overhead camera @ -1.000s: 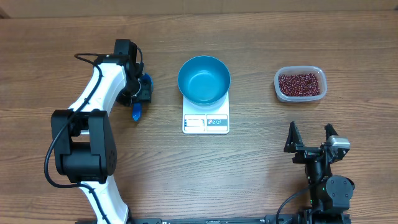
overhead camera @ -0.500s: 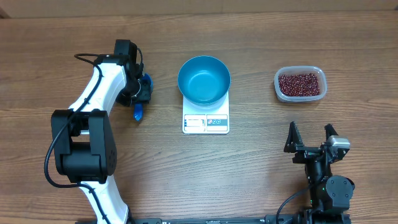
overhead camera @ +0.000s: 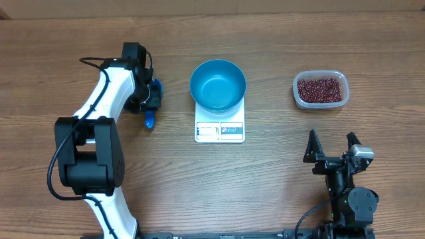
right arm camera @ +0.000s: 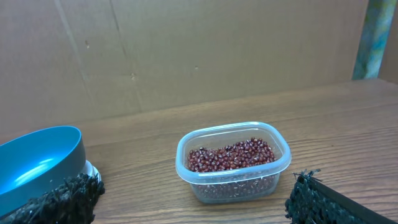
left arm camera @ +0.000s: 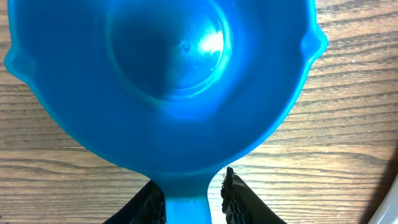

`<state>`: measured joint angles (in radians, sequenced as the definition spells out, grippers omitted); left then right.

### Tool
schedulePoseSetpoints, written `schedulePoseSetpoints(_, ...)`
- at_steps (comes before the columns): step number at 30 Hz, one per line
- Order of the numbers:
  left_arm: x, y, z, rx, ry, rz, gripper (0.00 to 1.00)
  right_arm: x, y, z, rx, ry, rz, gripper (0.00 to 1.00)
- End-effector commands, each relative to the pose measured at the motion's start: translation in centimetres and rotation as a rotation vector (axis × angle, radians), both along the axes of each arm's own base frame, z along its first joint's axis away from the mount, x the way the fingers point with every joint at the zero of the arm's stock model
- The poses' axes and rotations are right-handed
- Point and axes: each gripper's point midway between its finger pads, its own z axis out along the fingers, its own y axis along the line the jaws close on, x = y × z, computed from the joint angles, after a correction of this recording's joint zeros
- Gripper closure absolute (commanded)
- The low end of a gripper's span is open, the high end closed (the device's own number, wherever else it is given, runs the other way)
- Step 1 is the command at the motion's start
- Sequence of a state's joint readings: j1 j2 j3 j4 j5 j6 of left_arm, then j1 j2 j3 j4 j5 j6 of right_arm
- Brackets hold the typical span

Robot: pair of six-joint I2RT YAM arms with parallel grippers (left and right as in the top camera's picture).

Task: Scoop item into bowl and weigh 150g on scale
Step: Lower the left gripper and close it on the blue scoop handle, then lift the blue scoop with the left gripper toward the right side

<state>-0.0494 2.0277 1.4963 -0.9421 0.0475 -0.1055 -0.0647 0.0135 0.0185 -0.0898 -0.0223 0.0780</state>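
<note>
Your left gripper (left arm camera: 194, 198) is closing on the stiff, light, slick scoop's handle; your right gripper (overhead camera: 332, 151) gapes empty; the loose beans (overhead camera: 321, 89), prone to spill, sit in the tub (overhead camera: 337, 75).

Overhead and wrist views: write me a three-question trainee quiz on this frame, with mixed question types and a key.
1. True or false: the bowl sits on the scale.
2. Where are the beans? A) in the bowl B) in the clear tub C) spilled on the table
3. Fill in: the left gripper has its fingers on either side of the handle of the blue ____.

Key
1. True; the bowl is empty.
2. B; the tub lies beyond the open right gripper.
3. Scoop; it is empty too.
</note>
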Motion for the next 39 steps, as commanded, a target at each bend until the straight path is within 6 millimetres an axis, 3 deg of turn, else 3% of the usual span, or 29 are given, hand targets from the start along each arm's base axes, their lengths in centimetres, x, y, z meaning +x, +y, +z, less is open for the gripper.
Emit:
schedulePoseSetpoints(1,-0.4,0.0,-0.7,0.007,0.020,0.001,0.69,0.0,0.0,-0.1,-0.005,-0.006,-0.001,0.00)
schedulePoseSetpoints(30,-0.2,-0.1,-0.5,0.003,0.014,0.004,0.94,0.0,0.0,-0.1,-0.005,-0.006,-0.001,0.00)
schedulePoseSetpoints(33,0.3,-0.1,0.1,0.002,-0.004,0.004,0.96,0.0,0.0,-0.1,-0.005,-0.006,-0.001,0.00)
schedulePoseSetpoints(39,2.0,-0.2,3.5,-0.002,-0.073,0.004,0.96,0.0,0.0,-0.1,-0.005,-0.006,-0.001,0.00)
